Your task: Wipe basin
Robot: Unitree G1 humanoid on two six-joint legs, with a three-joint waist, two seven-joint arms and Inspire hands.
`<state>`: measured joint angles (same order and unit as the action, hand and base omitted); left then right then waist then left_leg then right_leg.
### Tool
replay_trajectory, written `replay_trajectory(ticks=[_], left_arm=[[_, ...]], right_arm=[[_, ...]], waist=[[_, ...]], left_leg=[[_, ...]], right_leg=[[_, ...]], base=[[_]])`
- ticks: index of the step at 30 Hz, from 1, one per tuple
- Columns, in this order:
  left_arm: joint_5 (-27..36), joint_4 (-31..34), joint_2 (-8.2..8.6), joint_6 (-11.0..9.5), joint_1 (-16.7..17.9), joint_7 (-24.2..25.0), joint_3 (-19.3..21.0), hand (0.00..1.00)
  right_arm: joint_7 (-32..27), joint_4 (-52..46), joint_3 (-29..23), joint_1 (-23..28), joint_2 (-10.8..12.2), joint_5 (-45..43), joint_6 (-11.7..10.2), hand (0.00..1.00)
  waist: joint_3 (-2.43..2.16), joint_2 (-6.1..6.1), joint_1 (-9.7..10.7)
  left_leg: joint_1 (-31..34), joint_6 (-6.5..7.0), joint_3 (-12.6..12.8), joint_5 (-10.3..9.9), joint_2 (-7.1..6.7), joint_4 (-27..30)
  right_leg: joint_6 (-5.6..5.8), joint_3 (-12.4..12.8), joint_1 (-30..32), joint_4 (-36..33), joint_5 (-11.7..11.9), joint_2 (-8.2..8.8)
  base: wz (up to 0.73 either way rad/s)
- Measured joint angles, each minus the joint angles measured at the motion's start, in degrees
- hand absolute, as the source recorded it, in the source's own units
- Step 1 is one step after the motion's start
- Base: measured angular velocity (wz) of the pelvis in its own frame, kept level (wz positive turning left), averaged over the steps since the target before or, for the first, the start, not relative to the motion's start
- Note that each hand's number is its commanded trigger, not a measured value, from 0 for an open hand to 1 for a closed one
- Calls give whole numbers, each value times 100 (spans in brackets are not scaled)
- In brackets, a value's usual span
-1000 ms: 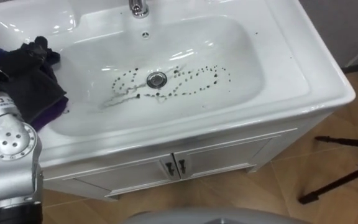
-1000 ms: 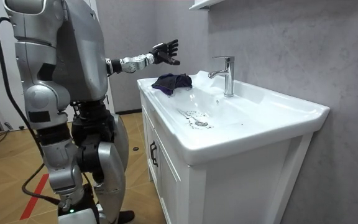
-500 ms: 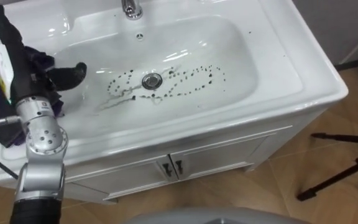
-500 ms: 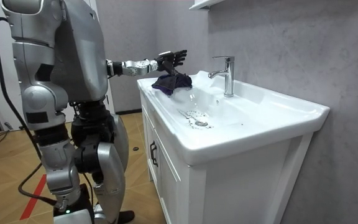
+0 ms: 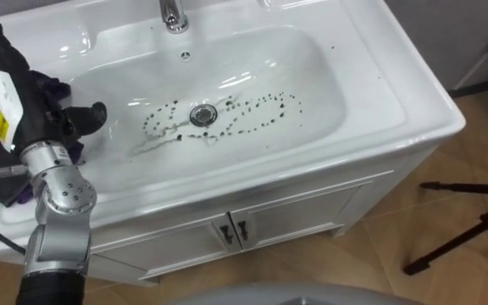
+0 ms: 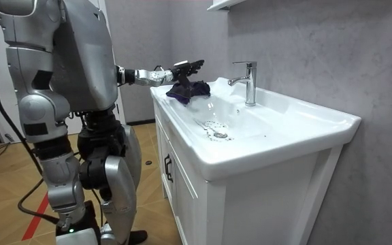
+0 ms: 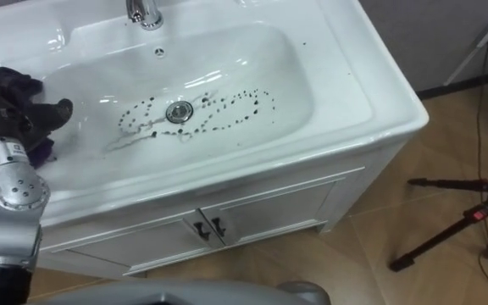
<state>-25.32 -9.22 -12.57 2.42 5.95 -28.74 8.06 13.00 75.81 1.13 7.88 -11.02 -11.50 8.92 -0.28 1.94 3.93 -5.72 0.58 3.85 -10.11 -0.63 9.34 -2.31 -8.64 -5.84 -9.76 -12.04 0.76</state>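
Basin (image 5: 316,72): white, set in a white vanity cab. (image 5: 299,212) w/ two doors, against a grey wall. Chrome tap (image 5: 170,13) at the back edge, centre. Drain (image 5: 202,114) in the bowl's bottom, w/ dark specks (image 5: 265,108) scattered round it in loops and faint smears to its left; one more tiny speck on the rim behind the bowl's right end. Cloth (image 6: 188,90): dark purple, bunched, lying on the basin's left rim, partly hanging toward the bowl. L. hand (image 5: 30,102) sits directly over the cloth, fingers straight and pointing toward the back wall, thumb stuck out sideways toward the bowl, nothing clasped. Room view shows the hand just above the cloth; contact can't be confirmed. Robot stands upright on the wood floor (image 5: 447,169) at the vanity's front, near its left end, L. arm stretched fwd. over the rim. Dark tripod legs (image 5: 464,233) on the floor, right of the cab., well apart from it.
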Motion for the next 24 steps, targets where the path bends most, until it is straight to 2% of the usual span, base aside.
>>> replay_trajectory(ticks=[5,9,16,24], left_arm=[[-26,-348,2,101,0,-8,0,0],[-25,-391,1,214,0,-51,9,0],[-26,-483,-1,261,0,-99,9,0],[-122,-1211,0,346,-6,-172,9,0]], right_arm=[[-33,-2,45,-6,-1,4,7,0],[-34,-4,44,-35,-1,0,121,0],[-34,11,77,-101,-2,1,179,0],[-36,146,104,-137,-5,46,236,0]], waist=[[17,26,-2],[20,28,-6],[25,35,4],[40,32,34]], left_leg=[[2,0,9,0,1,0],[3,0,15,0,-2,0],[2,0,15,0,-2,0],[-4,0,-4,0,-1,2]], right_leg=[[0,0,2,3,0,-3],[0,-5,2,6,0,0],[0,-6,2,6,0,2],[-2,-15,1,6,1,2]], base=[[0],[0],[0],[0]])
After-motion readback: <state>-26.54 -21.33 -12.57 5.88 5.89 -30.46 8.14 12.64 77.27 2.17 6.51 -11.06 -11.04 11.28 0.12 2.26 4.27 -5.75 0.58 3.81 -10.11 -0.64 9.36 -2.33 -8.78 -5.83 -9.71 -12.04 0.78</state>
